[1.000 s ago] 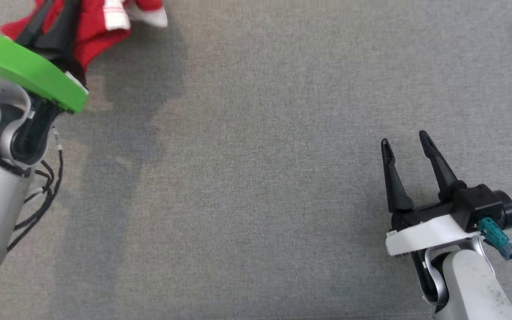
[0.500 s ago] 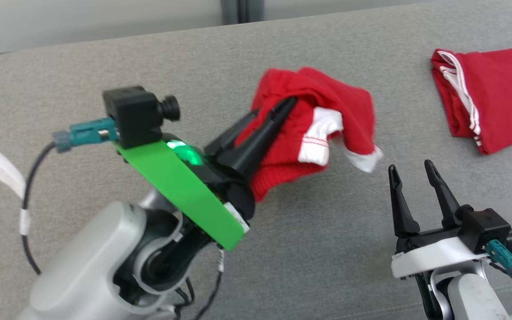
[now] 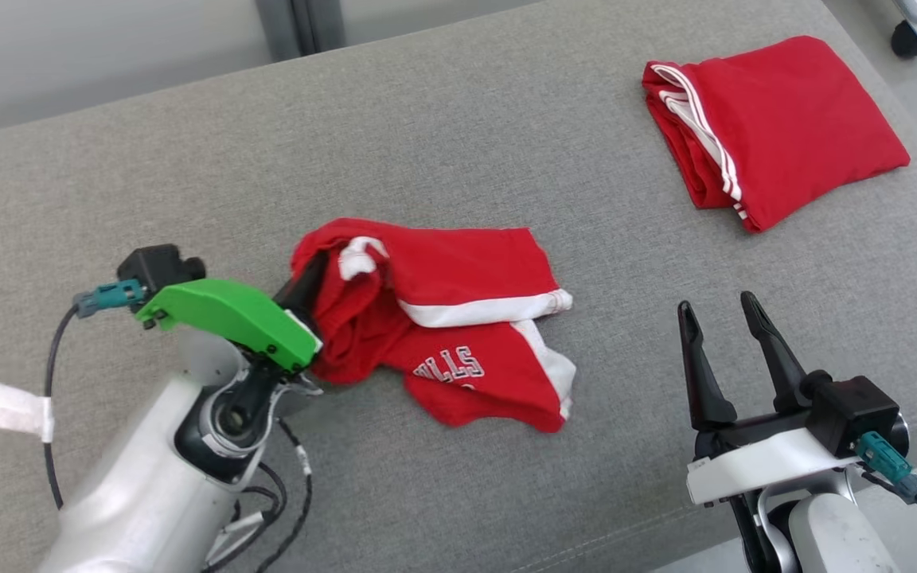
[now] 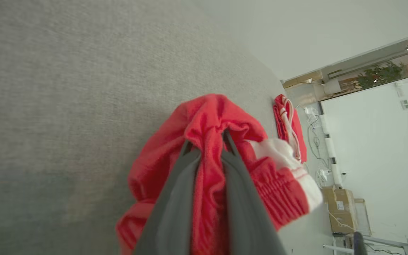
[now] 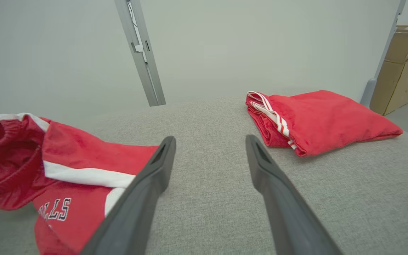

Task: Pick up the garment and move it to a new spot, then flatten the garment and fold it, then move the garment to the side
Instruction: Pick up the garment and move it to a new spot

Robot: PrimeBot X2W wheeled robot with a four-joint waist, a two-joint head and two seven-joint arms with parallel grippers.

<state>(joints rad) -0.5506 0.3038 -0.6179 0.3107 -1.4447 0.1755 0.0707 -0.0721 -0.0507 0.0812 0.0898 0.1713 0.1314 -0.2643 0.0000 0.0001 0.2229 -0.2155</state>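
Half-hidden bits
Left end effector (image 3: 309, 280) has its fingertips sunk in the garment (image 3: 458, 270); the lettering (image 3: 449, 366) is partly tucked under a fold.

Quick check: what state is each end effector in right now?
Left end effector: closed on the red garment.
Right end effector: open, holding nothing.

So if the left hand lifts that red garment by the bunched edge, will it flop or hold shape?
Probably flop: the red garment lies crumpled and creased. Likely light, since the left hand pinches just one fold. The woven grey cushion may drag on it.
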